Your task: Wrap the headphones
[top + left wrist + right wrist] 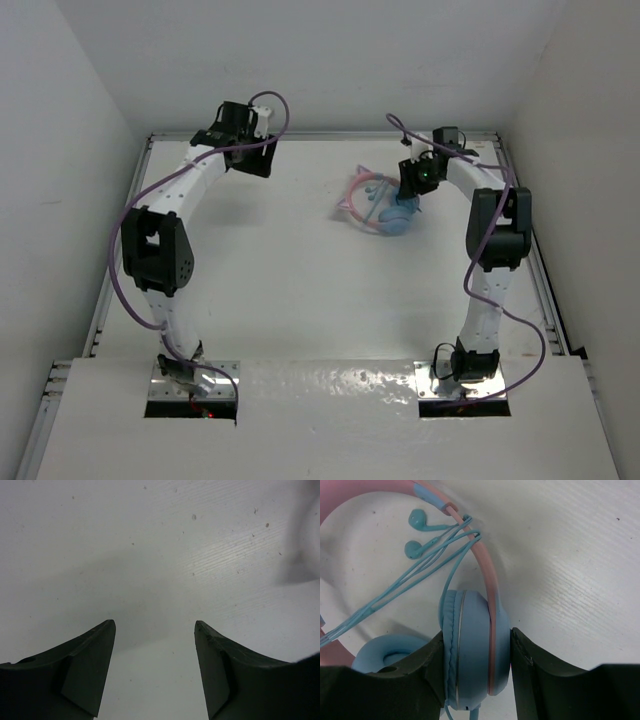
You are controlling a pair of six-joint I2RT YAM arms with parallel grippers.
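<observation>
Right claw (pixel 477 632) on 1 ear cup (pixel 470 650) of headphones (pixel 395 218), headband (pixel 485 570) arc up-left.

High rear overview; close wrist views

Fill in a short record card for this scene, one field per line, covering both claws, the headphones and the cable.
left claw: open, empty, over bare table
right claw: closed on one ear cup, a finger on each side
headphones: just right of centre on the table in the top view
headband: pink, arching away from the gripped cup
cable: thin blue strands draped over the headband
earbuds: two small teal ones, inside the band's arc
</observation>
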